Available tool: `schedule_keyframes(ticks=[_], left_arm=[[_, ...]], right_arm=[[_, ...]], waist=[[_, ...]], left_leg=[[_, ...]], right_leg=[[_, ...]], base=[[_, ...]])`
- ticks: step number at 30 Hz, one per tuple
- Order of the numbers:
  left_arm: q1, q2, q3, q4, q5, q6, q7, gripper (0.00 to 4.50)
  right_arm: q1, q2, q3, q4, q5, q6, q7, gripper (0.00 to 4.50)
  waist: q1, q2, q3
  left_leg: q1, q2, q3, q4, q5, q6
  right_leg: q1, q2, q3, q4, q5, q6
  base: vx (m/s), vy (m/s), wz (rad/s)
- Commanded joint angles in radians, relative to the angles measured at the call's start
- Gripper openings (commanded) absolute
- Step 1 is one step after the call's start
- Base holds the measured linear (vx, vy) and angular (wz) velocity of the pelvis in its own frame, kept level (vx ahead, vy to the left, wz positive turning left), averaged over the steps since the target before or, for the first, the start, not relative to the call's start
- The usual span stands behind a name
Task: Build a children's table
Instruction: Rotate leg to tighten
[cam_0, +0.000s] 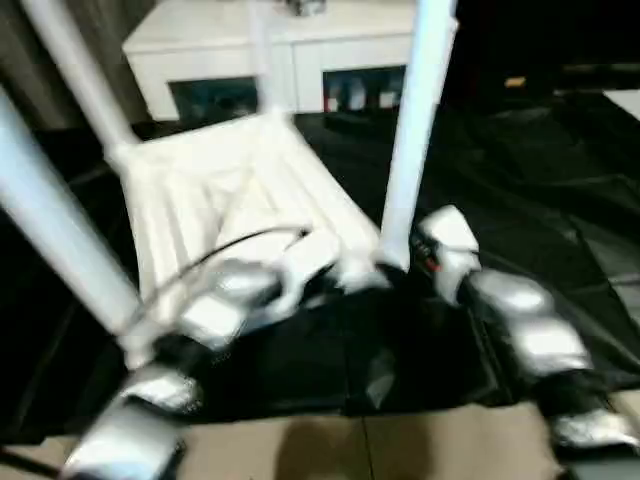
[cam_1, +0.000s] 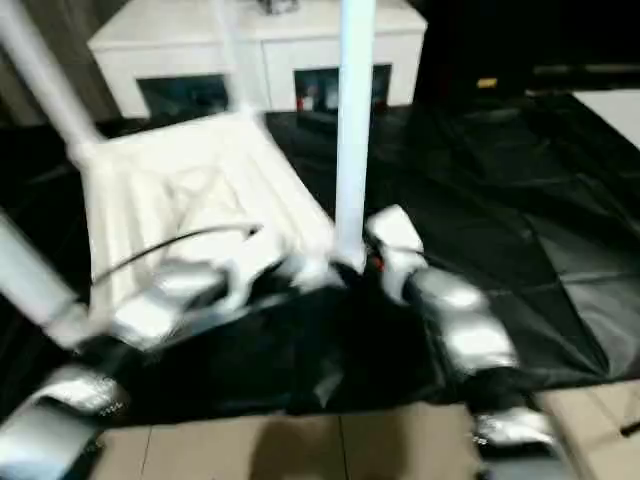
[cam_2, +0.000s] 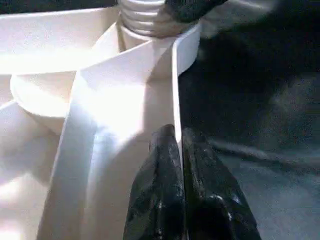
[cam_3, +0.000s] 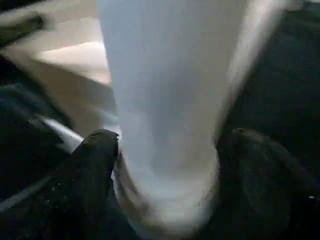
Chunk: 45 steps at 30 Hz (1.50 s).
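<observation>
Black sheeting (cam_0: 560, 200) covers the floor, with a white cabinet (cam_0: 280, 50) at the far side and tan flooring (cam_0: 420, 440) along the near edge.

Tabletop (cam_0: 230, 200) lies upside down on the sheet, ribbed side up. Legs stand in its corner sockets: one near left (cam_0: 55, 230), one far left (cam_0: 85, 75), one far right, one near right (cam_0: 415, 130), long axes all roughly upright.

Left gripper (cam_2: 181, 150) sits at the near edge of the tabletop. Its fingers are pressed together with the thin edge wall (cam_2: 175, 95) running into the seam between them; looks like a pinch on that wall, though I can't confirm it's actually clamped.

Right gripper (cam_3: 167, 175) is at the foot of the near-right leg, just above its socket. Fingers (cam_3: 95, 165) stand spread, one either side of the tube; whether they're touching or just clear, can't tell.

Key relation: the leg runs straight up between the right jaws, so the right arm is nearer for any seating or twisting move. Left is probably bracing the tabletop.
</observation>
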Motion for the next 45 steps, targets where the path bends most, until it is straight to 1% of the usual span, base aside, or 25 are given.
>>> schedule_keyframes(ticks=[1,3,5,13,14,16,17,19,21,23,24,28,30,32,33,34,36,37,38,39,40,41,42,43,45], left_arm=[[0.016,0.005,-0.031,-0.029,-0.023,-0.014,-0.068,0.0],[0.015,0.007,-0.026,-0.027,-0.024,-0.018,-0.071,0.0],[0.012,0.015,-0.018,-0.02,-0.017,-0.02,-0.068,0.0],[0.022,0.032,-0.012,-0.039,-0.014,-0.01,-0.073,0.0],[0.025,0.033,-0.012,-0.041,-0.013,-0.011,-0.071,0.0],[0.027,0.034,-0.011,-0.042,-0.013,-0.012,-0.072,0.0],[0.029,0.034,-0.011,-0.044,-0.013,-0.012,-0.071,0.0],[0.032,0.036,-0.011,-0.046,-0.013,-0.014,-0.071,0.0],[0.034,0.039,-0.01,-0.046,-0.015,-0.015,-0.076,0.0],[0.036,0.04,-0.01,-0.044,-0.015,-0.016,-0.078,0.0],[0.036,0.04,-0.01,-0.044,-0.015,-0.016,-0.078,0.0],[0.039,0.036,0.0,-0.048,-0.017,-0.003,-0.059,0.0],[0.041,0.034,0.002,-0.052,-0.021,0.003,-0.058,0.0],[0.039,0.019,0.014,-0.054,-0.029,0.027,-0.035,0.0],[0.039,0.019,0.014,-0.054,-0.029,0.027,-0.035,0.0],[0.032,0.001,0.027,-0.045,-0.035,0.044,-0.005,0.0],[0.026,-0.012,0.037,-0.039,-0.039,0.055,0.015,0.0],[0.026,-0.012,0.037,-0.039,-0.039,0.055,0.015,0.0],[0.009,-0.033,0.048,-0.016,-0.035,0.065,0.057,0.0],[-0.007,-0.051,0.054,0.01,-0.027,0.073,0.095,0.0],[-0.033,-0.079,0.064,0.051,-0.012,0.085,0.161,0.0],[-0.053,-0.104,0.072,0.084,-0.001,0.096,0.215,0.0],[-0.064,-0.119,0.076,0.103,0.005,0.104,0.247,0.0],[-0.078,-0.142,0.086,0.128,0.011,0.113,0.299,0.0],[-0.108,-0.191,0.102,0.178,0.025,0.126,0.424,0.0]], right_arm=[[0.012,-0.032,0.027,-0.041,0.018,0.002,0.1,3.78],[0.018,-0.043,0.037,-0.048,0.02,0.006,0.128,3.78],[0.022,-0.053,0.054,-0.048,0.015,0.005,0.157,3.78],[0.027,-0.074,0.086,-0.037,-0.004,-0.013,0.207,3.78],[0.02,-0.07,0.079,-0.025,-0.001,-0.007,0.205,3.62],[0.015,-0.068,0.075,-0.018,0.001,-0.004,0.204,3.62],[0.017,-0.067,0.074,-0.02,0.004,0.0,0.206,3.41],[0.021,-0.065,0.073,-0.023,0.008,0.004,0.205,3.35],[0.021,-0.061,0.073,-0.02,0.008,0.005,0.199,3.19],[0.019,-0.053,0.068,-0.011,0.009,0.007,0.187,3.01],[0.02,-0.052,0.068,-0.011,0.009,0.007,0.186,2.92],[0.028,-0.033,0.067,-0.011,0.01,0.009,0.168,2.79],[0.032,-0.025,0.067,-0.012,0.01,0.008,0.157,2.76],[0.036,0.002,0.055,-0.012,0.009,0.024,0.103,2.74],[0.036,0.002,0.055,-0.012,0.009,0.024,0.103,2.74],[0.029,0.027,0.044,0.011,-0.013,0.018,0.029,2.74],[0.024,0.044,0.036,0.028,-0.03,0.012,-0.022,2.73],[0.024,0.044,0.036,0.028,-0.03,0.012,-0.022,2.73],[0.008,0.081,0.013,0.063,-0.05,0.016,-0.129,2.73],[-0.004,0.112,-0.007,0.089,-0.063,0.023,-0.221,2.73],[-0.021,0.156,-0.037,0.122,-0.078,0.035,-0.351,2.73],[-0.034,0.192,-0.061,0.148,-0.091,0.043,-0.461,2.72],[-0.041,0.212,-0.075,0.162,-0.099,0.047,-0.523,2.72],[-0.049,0.236,-0.087,0.177,-0.111,0.046,-0.597,2.72],[-0.067,0.299,-0.111,0.208,-0.129,0.035,-0.754,2.72]], waist=[[0.005,-0.012,-0.061],[0.013,-0.011,-0.061],[0.02,-0.017,-0.063],[0.024,-0.021,-0.065],[0.024,-0.021,-0.065],[0.024,-0.02,-0.065],[0.023,-0.02,-0.065],[0.023,-0.019,-0.066],[0.023,-0.014,-0.066],[0.022,-0.019,-0.066],[0.022,-0.018,-0.066],[0.022,-0.023,-0.066],[0.022,-0.022,-0.064],[0.02,-0.016,-0.063],[0.02,-0.016,-0.063],[0.015,-0.016,-0.062],[0.006,-0.019,-0.061],[0.005,-0.02,-0.06],[-0.003,-0.018,-0.059],[-0.006,-0.012,-0.059],[-0.017,-0.013,-0.056],[-0.025,-0.005,-0.057],[-0.031,-0.011,-0.058],[-0.034,-0.008,-0.058],[-0.036,-0.009,-0.062]], left_leg=[[0.035,0.059,-0.023,-0.078,-0.281,0.063],[0.03,0.056,-0.022,-0.077,-0.26,0.064],[0.03,0.055,-0.021,-0.074,-0.238,0.066],[0.027,0.054,-0.021,-0.069,-0.196,0.089],[0.027,0.054,-0.021,-0.069,-0.195,0.09],[0.027,0.054,-0.021,-0.069,-0.195,0.09],[0.027,0.053,-0.021,-0.069,-0.195,0.09],[0.027,0.053,-0.021,-0.068,-0.19,0.091],[0.028,0.053,-0.021,-0.067,-0.186,0.091],[0.026,0.052,-0.021,-0.067,-0.187,0.091],[0.027,0.052,-0.021,-0.067,-0.189,0.09],[0.026,0.053,-0.021,-0.067,-0.19,0.089],[0.027,0.053,-0.021,-0.069,-0.203,0.084],[0.027,0.052,-0.022,-0.071,-0.216,0.073],[0.027,0.052,-0.022,-0.071,-0.216,0.073],[0.026,0.052,-0.023,-0.073,-0.228,0.064],[0.024,0.048,-0.025,-0.076,-0.26,0.044],[0.026,0.048,-0.026,-0.077,-0.273,0.039],[0.026,0.048,-0.026,-0.079,-0.291,0.03],[0.028,0.046,-0.028,-0.079,-0.302,0.021],[0.026,0.043,-0.03,-0.082,-0.325,0.003],[0.029,0.04,-0.03,-0.083,-0.338,-0.015],[0.033,0.041,-0.032,-0.084,-0.364,-0.028],[0.033,0.04,-0.032,-0.083,-0.365,-0.031],[0.034,0.038,-0.03,-0.081,-0.354,-0.017]], right_leg=[[0.034,-0.025,0.017,-0.054,-0.141,-0.26],[0.035,-0.027,0.019,-0.05,-0.123,-0.26],[0.035,-0.03,0.021,-0.048,-0.114,-0.257],[0.036,-0.031,0.019,-0.047,-0.11,-0.254],[0.036,-0.031,0.019,-0.046,-0.111,-0.254],[0.036,-0.03,0.019,-0.047,-0.115,-0.254],[0.037,-0.03,0.019,-0.047,-0.118,-0.253],[0.037,-0.03,0.019,-0.046,-0.114,-0.253],[0.037,-0.03,0.019,-0.046,-0.108,-0.253],[0.037,-0.029,0.018,-0.046,-0.105,-0.256],[0.037,-0.029,0.018,-0.046,-0.108,-0.256],[0.037,-0.03,0.018,-0.045,-0.122,-0.254],[0.036,-0.03,0.019,-0.048,-0.143,-0.25],[0.035,-0.03,0.02,-0.049,-0.159,-0.246],[0.035,-0.03,0.02,-0.049,-0.159,-0.246],[0.034,-0.03,0.02,-0.051,-0.17,-0.242],[0.036,-0.031,0.019,-0.055,-0.209,-0.229],[0.034,-0.03,0.019,-0.058,-0.226,-0.225],[0.031,-0.031,0.02,-0.06,-0.251,-0.22],[0.03,-0.029,0.019,-0.061,-0.261,-0.217],[0.031,-0.028,0.018,-0.064,-0.288,-0.207],[0.025,-0.028,0.019,-0.066,-0.31,-0.197],[0.025,-0.027,0.016,-0.071,-0.327,-0.188],[0.024,-0.026,0.017,-0.07,-0.319,-0.187],[0.023,-0.025,0.019,-0.072,-0.279,-0.189]], base=[[0.0,0.0,0.0],[0.0,0.0,0.0],[0.0,0.0,0.0],[0.0,0.0,0.0],[0.0,0.0,0.0],[0.0,0.0,0.0],[0.0,0.0,0.0],[0.0,0.0,0.0],[0.0,0.0,0.0],[0.0,0.0,0.0],[0.0,0.0,0.0],[0.0,0.0,0.0],[0.0,0.0,0.0],[0.0,0.0,0.0],[0.0,0.0,0.0],[0.0,0.0,0.0],[0.0,0.0,0.0],[0.0,0.0,0.0],[0.0,0.0,0.0],[0.0,0.0,0.0],[0.0,0.0,0.0],[0.0,0.0,0.0],[0.0,0.0,0.0],[0.0,0.0,0.0],[0.0,0.0,0.0]])
